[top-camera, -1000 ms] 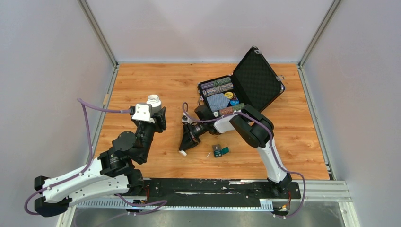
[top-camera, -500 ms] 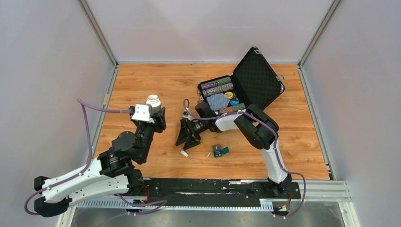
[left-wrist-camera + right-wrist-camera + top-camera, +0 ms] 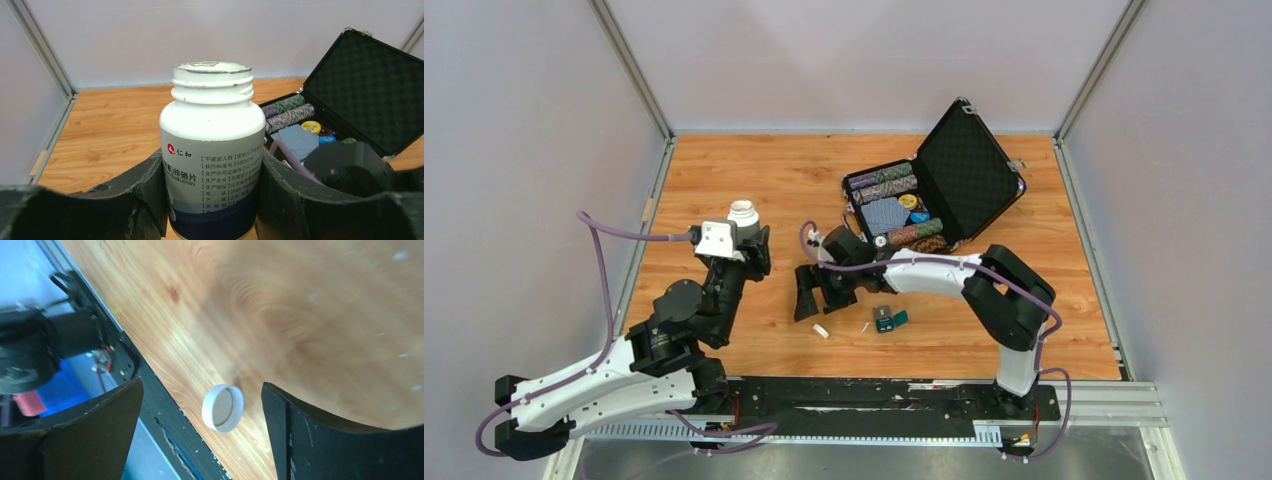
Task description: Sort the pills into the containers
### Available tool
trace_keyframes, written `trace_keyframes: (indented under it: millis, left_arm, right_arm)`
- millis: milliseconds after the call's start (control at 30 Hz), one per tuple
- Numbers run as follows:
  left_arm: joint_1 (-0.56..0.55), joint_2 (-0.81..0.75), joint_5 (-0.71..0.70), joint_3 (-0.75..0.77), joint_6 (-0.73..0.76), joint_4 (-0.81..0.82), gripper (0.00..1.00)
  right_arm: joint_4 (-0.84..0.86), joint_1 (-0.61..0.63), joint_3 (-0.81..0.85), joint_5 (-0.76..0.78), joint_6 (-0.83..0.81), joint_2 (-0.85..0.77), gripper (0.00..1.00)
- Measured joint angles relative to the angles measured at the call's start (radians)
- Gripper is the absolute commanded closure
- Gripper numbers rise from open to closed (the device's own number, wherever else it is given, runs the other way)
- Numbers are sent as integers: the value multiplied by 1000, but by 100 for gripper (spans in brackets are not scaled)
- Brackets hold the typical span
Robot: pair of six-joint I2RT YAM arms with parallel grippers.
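As the bottle (image 3: 212, 150) is clasped by the left end effector (image 3: 212, 195), the right end effector (image 3: 201, 390) is pictured released.

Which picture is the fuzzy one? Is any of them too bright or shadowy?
Right wrist view: the fuzziest, the wood grain of the table smears, though the white cap looks fairly clear. Left wrist view: sharp, the label on the bottle is readable, no strong glare. Top view: even light, no harsh shadows.
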Motion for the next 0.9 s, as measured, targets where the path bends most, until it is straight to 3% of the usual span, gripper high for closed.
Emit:
trace_keyframes:
  millis: [233, 467, 733, 900]
  left_arm:
    - [0, -14, 0, 0, 1, 0, 100]
    - [0, -17, 0, 0, 1, 0, 100]
    - [0, -17, -1, 0, 1, 0, 100]
    - [0, -17, -1, 0, 1, 0, 100]
  right_arm:
    - [-157, 220, 3, 382, -92, -58, 16]
    - [-304, 284, 15, 647, -81, -48, 45]
    - [-398, 320, 16, 735, -57, -48, 84]
    - [-410, 320, 16, 733, -35, -51, 94]
